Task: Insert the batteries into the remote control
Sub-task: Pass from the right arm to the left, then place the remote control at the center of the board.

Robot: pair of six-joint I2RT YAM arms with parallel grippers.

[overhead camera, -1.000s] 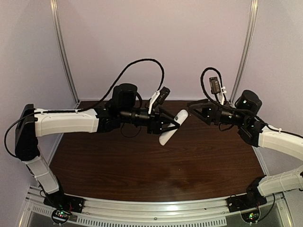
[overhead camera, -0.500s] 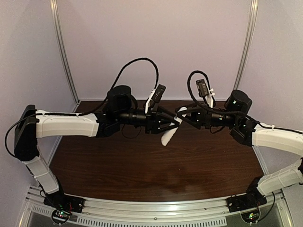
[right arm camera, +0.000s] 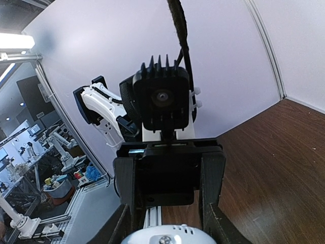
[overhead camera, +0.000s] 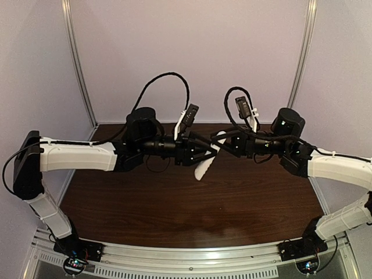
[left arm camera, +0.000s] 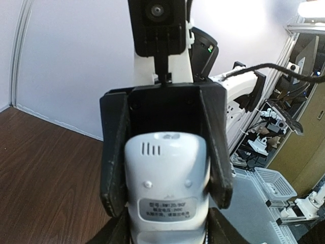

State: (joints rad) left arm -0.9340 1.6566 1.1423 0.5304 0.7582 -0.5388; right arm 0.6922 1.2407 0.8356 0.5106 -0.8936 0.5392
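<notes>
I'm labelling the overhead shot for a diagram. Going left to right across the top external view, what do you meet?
From the left: left arm's white forearm → left arm's round black joint → remote control → right arm's round black joint → right arm's white forearm.

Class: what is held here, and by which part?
The remote control: left fingers clamp its sides mid-body; right fingers flank its top end, grip unclear.
</notes>
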